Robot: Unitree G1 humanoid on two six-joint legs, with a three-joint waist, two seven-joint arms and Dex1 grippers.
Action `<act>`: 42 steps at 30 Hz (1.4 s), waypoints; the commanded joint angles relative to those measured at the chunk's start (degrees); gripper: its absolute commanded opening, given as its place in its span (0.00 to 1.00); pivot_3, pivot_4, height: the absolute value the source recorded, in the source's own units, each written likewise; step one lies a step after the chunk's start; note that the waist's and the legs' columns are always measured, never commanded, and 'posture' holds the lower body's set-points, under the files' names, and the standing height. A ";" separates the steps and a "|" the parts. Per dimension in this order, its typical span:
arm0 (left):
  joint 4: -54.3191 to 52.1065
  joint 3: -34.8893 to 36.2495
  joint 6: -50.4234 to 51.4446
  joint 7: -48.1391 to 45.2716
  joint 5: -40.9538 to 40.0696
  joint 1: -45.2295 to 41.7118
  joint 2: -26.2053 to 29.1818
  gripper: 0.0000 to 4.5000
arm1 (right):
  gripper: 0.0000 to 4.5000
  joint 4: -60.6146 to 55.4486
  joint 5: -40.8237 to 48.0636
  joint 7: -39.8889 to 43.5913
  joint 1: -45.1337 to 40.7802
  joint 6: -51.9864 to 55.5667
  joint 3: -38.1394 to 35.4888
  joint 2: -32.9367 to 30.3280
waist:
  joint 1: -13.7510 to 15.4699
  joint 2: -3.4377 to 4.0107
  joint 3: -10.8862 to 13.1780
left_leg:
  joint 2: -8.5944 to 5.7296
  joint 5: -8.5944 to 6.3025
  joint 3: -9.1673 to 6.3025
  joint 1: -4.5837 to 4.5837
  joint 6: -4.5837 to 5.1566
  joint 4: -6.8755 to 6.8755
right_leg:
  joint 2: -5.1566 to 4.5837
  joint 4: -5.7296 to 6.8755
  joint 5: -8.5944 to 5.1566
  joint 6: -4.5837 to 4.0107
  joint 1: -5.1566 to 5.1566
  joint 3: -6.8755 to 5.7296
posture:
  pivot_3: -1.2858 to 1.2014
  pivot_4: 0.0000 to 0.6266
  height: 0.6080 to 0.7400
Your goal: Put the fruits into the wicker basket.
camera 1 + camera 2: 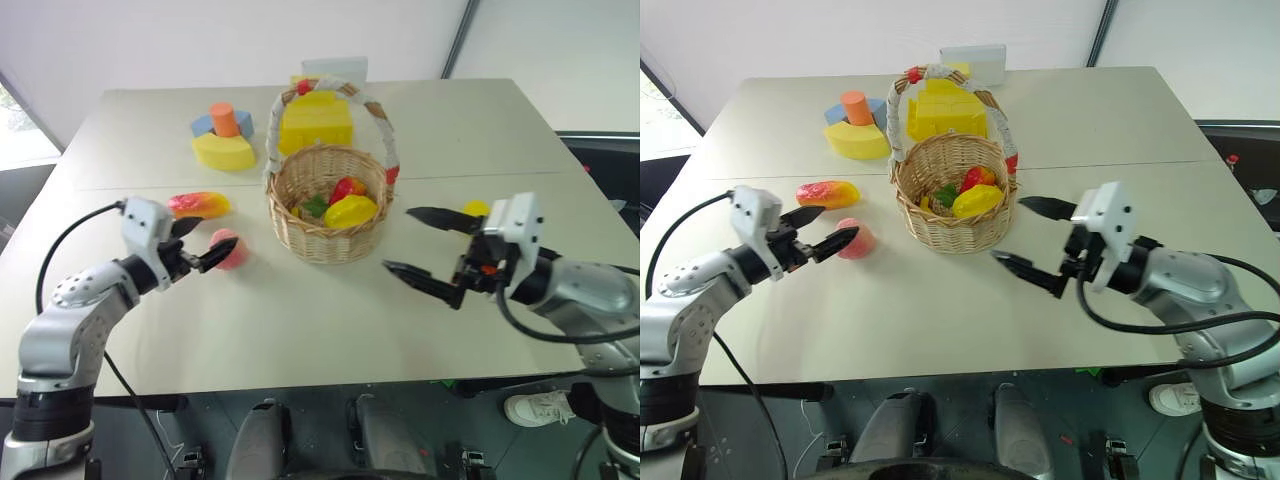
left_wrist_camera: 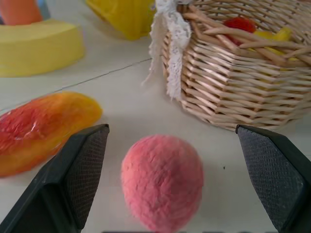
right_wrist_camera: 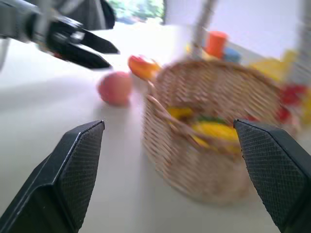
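Observation:
The wicker basket (image 1: pixel 325 235) stands mid-table with red, yellow and green toy pieces (image 1: pixel 348 205) inside. A pink peach (image 1: pixel 234 252) lies to its left, with the mango (image 1: pixel 198 205) just behind. My left gripper (image 1: pixel 218 234) is open, its fingers pointing at the peach; in the left wrist view the peach (image 2: pixel 162 182) sits between the fingers, untouched. My right gripper (image 1: pixel 397 239) hangs open and empty to the right of the basket, pointing at it. A small yellow lemon (image 1: pixel 476 208) peeks out behind the right hand.
Yellow, blue and orange foam blocks (image 1: pixel 222 135) sit at the back left. A yellow block box (image 1: pixel 315 120) stands right behind the basket, a white box (image 1: pixel 335 68) beyond it. The table's front edge (image 1: pixel 300 385) runs below both arms.

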 commanded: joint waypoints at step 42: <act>2.28 -18.31 7.83 8.04 8.80 -27.63 -13.26 0.58 | 1.00 2.60 -7.86 0.57 -8.03 -3.20 9.19 2.78 | 1.35 -0.12 0.03 | -0.30 0.00 -0.05 -0.15 0.00 0.15 | -0.09 -0.05 0.05 0.10 0.01 -0.02 | 0.52 0.24 1.00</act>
